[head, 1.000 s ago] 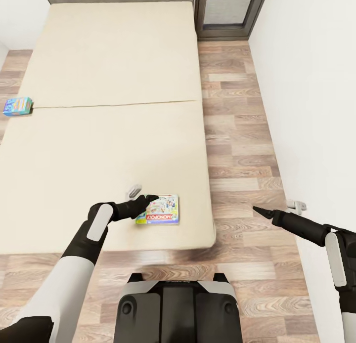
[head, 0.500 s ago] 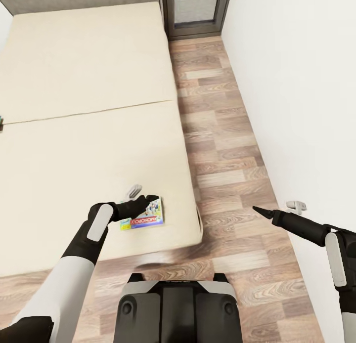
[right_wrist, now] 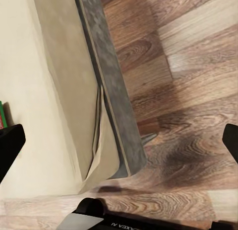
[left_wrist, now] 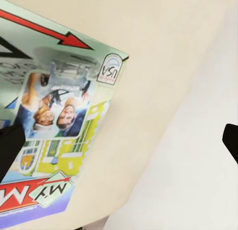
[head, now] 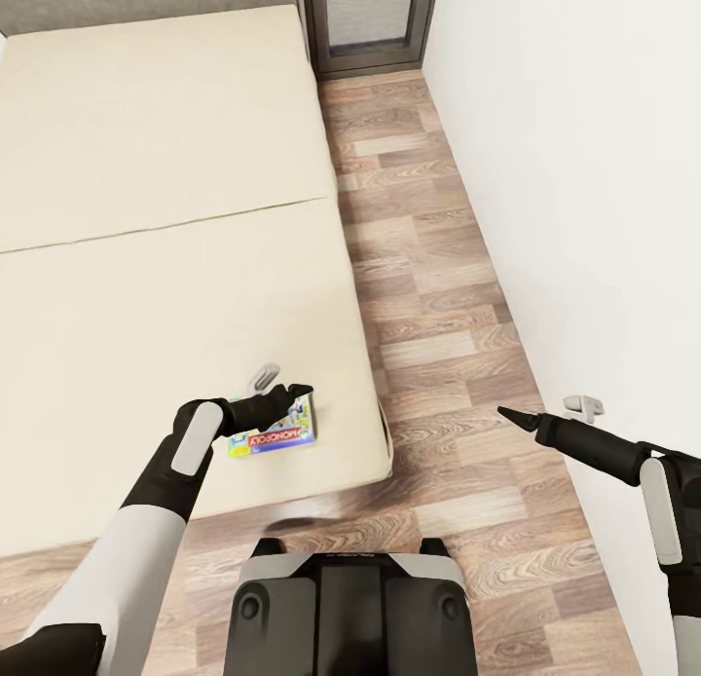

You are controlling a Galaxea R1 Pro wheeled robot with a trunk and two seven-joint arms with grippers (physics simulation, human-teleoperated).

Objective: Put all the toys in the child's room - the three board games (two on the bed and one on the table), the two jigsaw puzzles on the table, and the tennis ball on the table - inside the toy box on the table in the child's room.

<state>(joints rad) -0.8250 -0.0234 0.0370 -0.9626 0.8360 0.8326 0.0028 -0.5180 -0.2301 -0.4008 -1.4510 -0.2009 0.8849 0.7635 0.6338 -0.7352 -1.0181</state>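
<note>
The green-white-red Monopoly board game (head: 277, 435) lies flat on the cream bed (head: 146, 218), close to its near right corner. My left gripper (head: 281, 385) hovers open just over the box's far edge, with nothing between its fingers. In the left wrist view the box (left_wrist: 54, 115) sits close under the open gripper (left_wrist: 119, 145), one dark fingertip (left_wrist: 10, 150) over its printed lid. My right gripper (head: 542, 409) stands open and empty over the wooden floor to the right of the bed. The toy box, table, jigsaw puzzles and tennis ball are out of view.
A white wall (head: 584, 169) runs along the right, leaving a narrow strip of wooden floor (head: 428, 296) beside the bed. A dark-framed door (head: 370, 18) stands at the far end. The bed's grey side and corner (right_wrist: 106, 91) appear in the right wrist view.
The camera has swung right: the bed and the Monopoly box have slid left in the picture and the blue box has left the view. Both arms keep their pose, grippers still open.
</note>
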